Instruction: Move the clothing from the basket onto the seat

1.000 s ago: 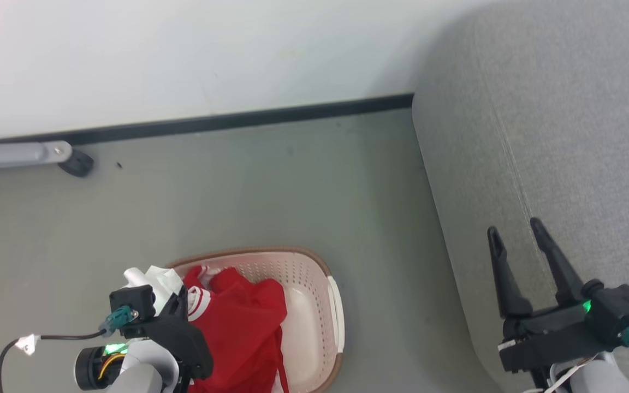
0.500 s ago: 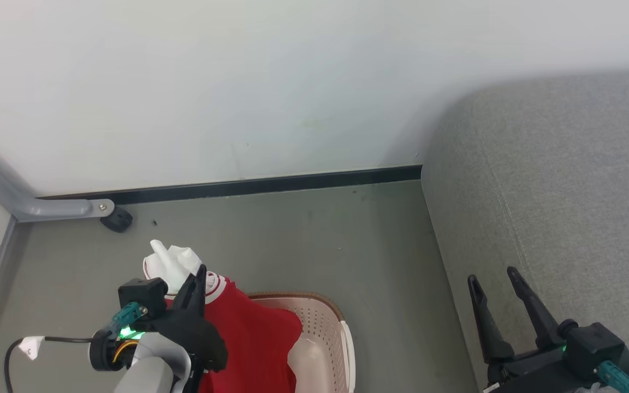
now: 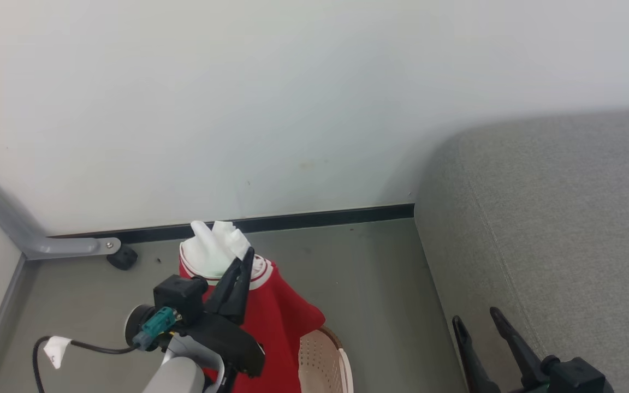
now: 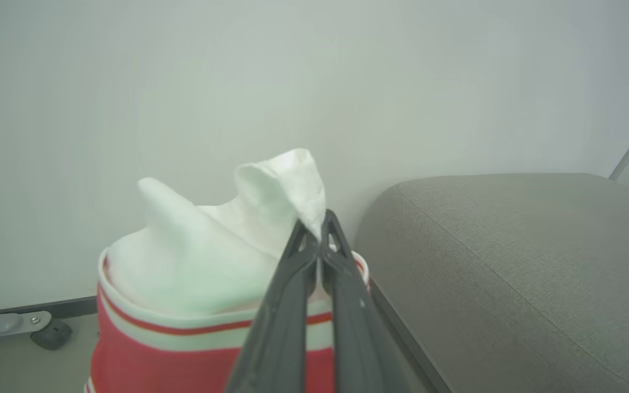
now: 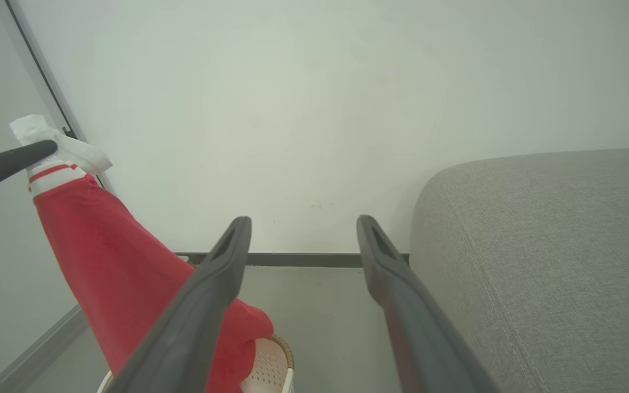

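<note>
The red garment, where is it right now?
In the head view's lower left, the red garment hangs from the shut left pincer, gripped by its white lining, over the basket and left of the grey seat.

Your left gripper [image 3: 248, 255]: long black fingers [image 3: 231, 290], teal connector [image 3: 155, 326], black cable [image 3: 93, 346] with white tag [image 3: 55, 347], pale grey forearm [image 3: 178, 377].

The clothing [image 3: 279, 316] is soft cloth: a smooth red shell, a red-and-white striped band and a matt white lining that stands in crumpled folds. The basket [image 3: 322, 360] is smooth cream plastic, perforated, with a brown braided-look rim. The seat [image 3: 555, 234] is grey woven fabric, matt and coarse-grained, with a stitched seam. The fingers [image 5: 205, 295] of the right gripper [image 5: 303, 222] look like plastic, dark and matt. The floor [image 3: 358, 273] is smooth, matt grey.
</note>
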{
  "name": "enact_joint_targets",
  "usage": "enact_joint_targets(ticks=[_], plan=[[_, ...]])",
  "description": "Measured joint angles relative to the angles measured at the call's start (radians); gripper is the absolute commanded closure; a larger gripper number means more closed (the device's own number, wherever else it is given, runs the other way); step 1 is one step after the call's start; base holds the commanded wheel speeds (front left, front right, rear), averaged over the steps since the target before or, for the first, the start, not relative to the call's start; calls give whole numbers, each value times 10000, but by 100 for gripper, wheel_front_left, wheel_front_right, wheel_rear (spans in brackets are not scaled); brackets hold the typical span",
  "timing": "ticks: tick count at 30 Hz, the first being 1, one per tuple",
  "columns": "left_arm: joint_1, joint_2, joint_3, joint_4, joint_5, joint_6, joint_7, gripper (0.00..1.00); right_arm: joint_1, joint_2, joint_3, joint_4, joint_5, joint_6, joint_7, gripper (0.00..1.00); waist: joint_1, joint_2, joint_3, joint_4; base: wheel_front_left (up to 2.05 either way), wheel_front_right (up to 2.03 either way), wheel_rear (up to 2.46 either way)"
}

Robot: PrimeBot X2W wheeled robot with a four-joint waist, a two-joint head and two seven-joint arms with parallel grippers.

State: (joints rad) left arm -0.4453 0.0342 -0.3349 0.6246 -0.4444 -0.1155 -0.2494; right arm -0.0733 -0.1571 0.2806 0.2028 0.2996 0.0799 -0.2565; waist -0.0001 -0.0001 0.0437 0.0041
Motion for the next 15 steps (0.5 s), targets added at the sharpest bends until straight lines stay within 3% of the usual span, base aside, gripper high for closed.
enact_joint_targets(ticks=[15], plan=[[1040, 58, -1877, -2767, -54, -79, 435, 100, 647, 224, 913, -378, 27, 188, 190, 0, 1, 1, -468, -119, 0, 0, 0]])
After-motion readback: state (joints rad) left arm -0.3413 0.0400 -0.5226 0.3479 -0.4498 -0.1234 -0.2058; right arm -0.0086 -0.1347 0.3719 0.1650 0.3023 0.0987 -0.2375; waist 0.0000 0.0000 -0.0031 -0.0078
